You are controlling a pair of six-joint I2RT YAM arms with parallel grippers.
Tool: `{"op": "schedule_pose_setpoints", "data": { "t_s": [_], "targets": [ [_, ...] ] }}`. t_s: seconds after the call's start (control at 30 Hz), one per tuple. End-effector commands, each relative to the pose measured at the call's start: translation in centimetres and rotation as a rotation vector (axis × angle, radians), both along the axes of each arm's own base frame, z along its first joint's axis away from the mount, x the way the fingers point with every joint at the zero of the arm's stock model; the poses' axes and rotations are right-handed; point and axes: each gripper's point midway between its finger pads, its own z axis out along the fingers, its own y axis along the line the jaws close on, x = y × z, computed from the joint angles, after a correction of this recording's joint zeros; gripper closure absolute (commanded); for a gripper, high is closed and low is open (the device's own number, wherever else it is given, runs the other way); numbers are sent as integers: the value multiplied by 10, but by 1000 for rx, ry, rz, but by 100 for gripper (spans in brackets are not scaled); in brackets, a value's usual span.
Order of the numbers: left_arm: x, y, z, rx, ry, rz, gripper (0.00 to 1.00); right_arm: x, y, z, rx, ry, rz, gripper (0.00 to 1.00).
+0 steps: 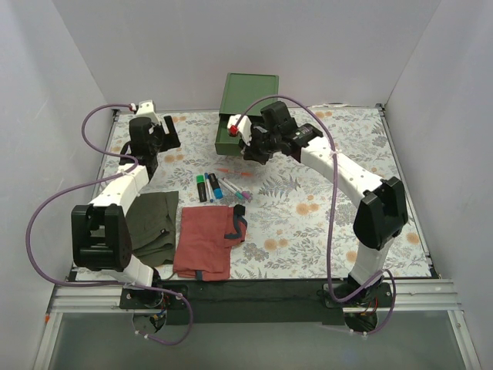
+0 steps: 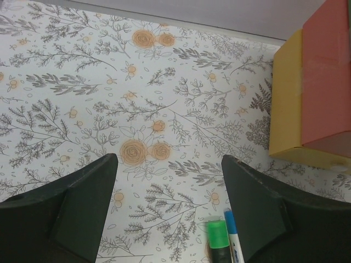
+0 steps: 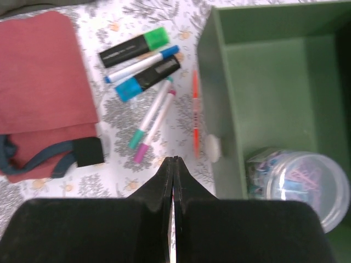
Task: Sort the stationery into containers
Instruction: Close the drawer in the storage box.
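Stationery (image 3: 140,60) mostly unsorted, just a clip jar (image 3: 299,183) in the green drawer (image 3: 263,71). Right end effector (image 3: 173,164) is shut on nothing, left end effector (image 2: 169,161) wide open and empty.

Black-jointed white arms (image 1: 123,183) (thin purple cables (image 1: 332,223))

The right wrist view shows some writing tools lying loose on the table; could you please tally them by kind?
Thick markers: 2, the green-capped marker and the blue-capped marker.
Thin pens: 4, the blue-capped pen, the teal-tipped pen, the pink-tipped pen and the orange pen.
Total: 6
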Motion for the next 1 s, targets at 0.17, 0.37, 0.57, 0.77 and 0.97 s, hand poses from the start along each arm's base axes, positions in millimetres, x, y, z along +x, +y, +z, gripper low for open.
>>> {"op": "schedule_pose_setpoints", "data": {
  "t_s": [0.17,0.37,0.57,0.77,0.97],
  "targets": [
    [-5,-7,17,-12,-27,-25,23,96,-10,19,25,-140,-237,99],
    [0,-10,10,-27,-10,-33,24,124,-16,24,24,-212,-324,99],
    [1,-12,-1,-48,13,-40,24,147,-25,34,37,-272,-428,99],
    [4,-21,-9,-75,31,-78,23,174,-30,39,55,-322,-530,99],
    [13,-25,-8,-87,32,-91,24,185,-29,35,58,-326,-559,99]
  ]
}}
